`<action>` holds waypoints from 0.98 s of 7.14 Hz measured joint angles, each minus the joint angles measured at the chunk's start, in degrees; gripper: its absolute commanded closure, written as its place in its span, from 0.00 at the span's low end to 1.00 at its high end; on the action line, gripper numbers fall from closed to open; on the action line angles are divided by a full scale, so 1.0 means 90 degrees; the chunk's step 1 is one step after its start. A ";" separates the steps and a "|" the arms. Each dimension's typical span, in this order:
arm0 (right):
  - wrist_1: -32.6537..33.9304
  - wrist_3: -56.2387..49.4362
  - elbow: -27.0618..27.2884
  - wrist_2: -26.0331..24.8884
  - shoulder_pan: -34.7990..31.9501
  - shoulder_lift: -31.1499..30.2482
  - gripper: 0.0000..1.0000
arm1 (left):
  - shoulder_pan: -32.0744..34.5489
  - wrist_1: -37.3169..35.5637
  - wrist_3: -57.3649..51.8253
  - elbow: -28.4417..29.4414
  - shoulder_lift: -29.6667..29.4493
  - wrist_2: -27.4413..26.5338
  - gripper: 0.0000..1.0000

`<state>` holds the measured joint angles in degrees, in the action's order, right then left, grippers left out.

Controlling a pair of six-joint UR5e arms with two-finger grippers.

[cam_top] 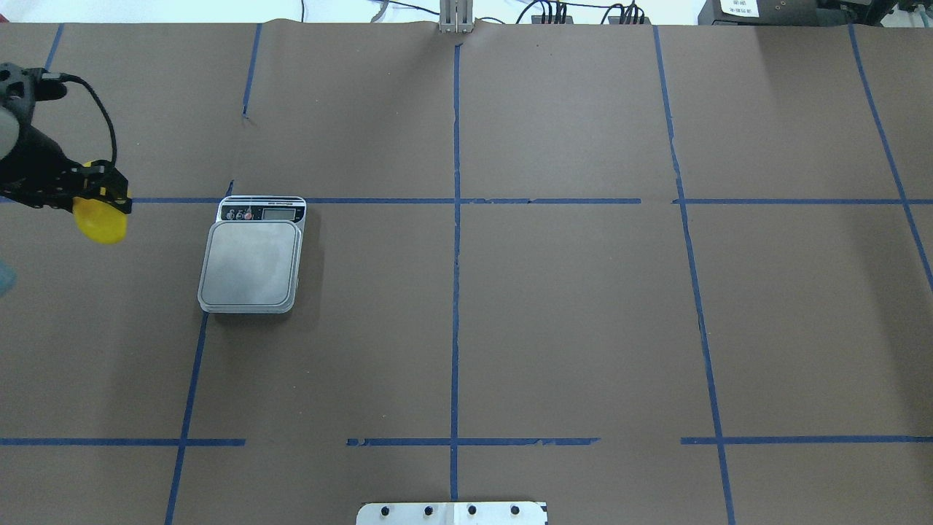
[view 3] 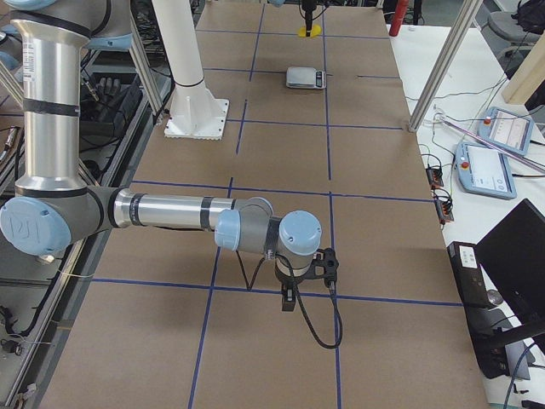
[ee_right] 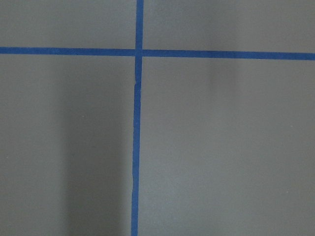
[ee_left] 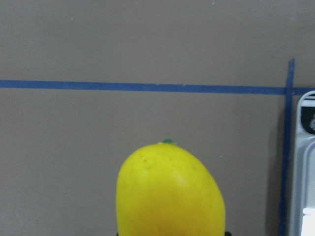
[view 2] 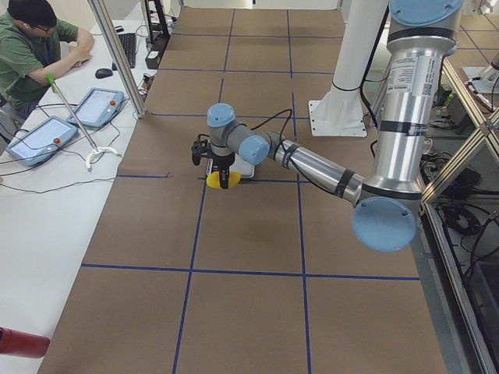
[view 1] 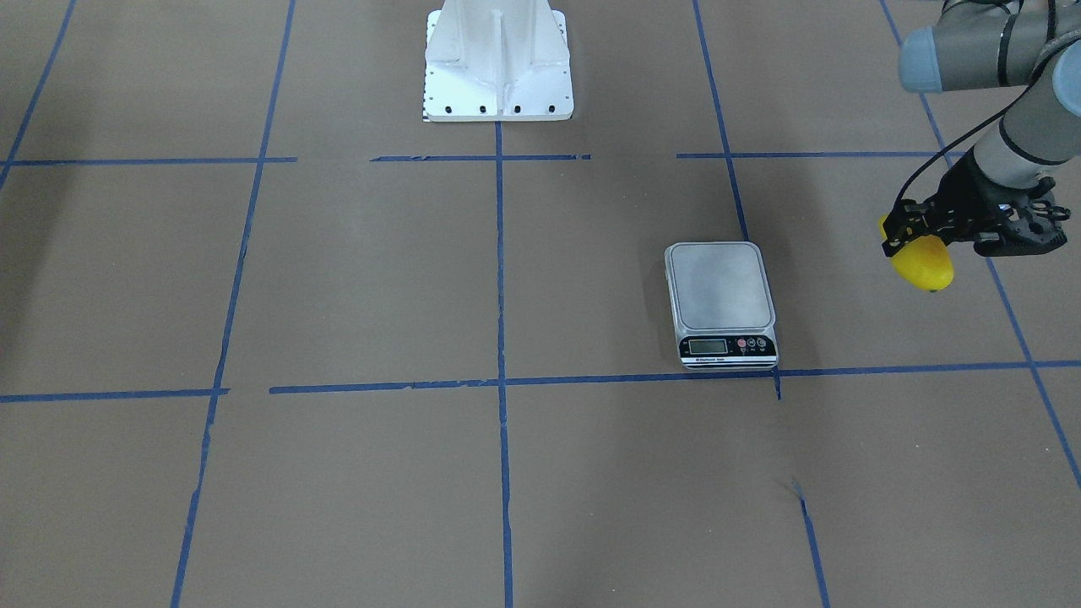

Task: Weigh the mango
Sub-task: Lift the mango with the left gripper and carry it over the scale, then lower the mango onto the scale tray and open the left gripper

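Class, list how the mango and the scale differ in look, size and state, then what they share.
The mango is rounded and yellow; the scale flat, rectangular, grey. The mango is held by the left gripper; the scale lies on the table. The mango looks narrower than the scale. Both are on the robot's left side.

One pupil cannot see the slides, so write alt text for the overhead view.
The left claw holds a yellow mango at the view's left edge, beside a scale, not on it. Blue tape lines cross the brown table.
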<state>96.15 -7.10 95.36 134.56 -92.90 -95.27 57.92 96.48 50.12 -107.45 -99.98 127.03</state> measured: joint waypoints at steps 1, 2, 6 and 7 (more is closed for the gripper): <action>0.0000 -0.0002 0.0000 0.0000 0.0000 0.0000 0.00 | -0.0408 -0.0006 0.0417 0.0146 -0.0356 -0.0029 1.00; 0.0000 -0.0002 0.0000 0.0000 0.0000 0.0000 0.00 | -0.0705 -0.0002 0.0638 0.0375 -0.0670 -0.0047 1.00; 0.0000 -0.0002 0.0000 0.0000 0.0000 0.0000 0.00 | -0.1251 0.0244 0.0748 0.0999 -0.1040 -0.0231 0.34; 0.0000 -0.0003 0.0000 0.0000 0.0000 0.0000 0.00 | -0.1302 0.0352 0.0745 0.1091 -0.1053 -0.0255 0.00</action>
<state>96.15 -7.12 95.36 134.56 -92.90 -95.27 46.20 99.65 56.82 -97.63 -109.46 124.74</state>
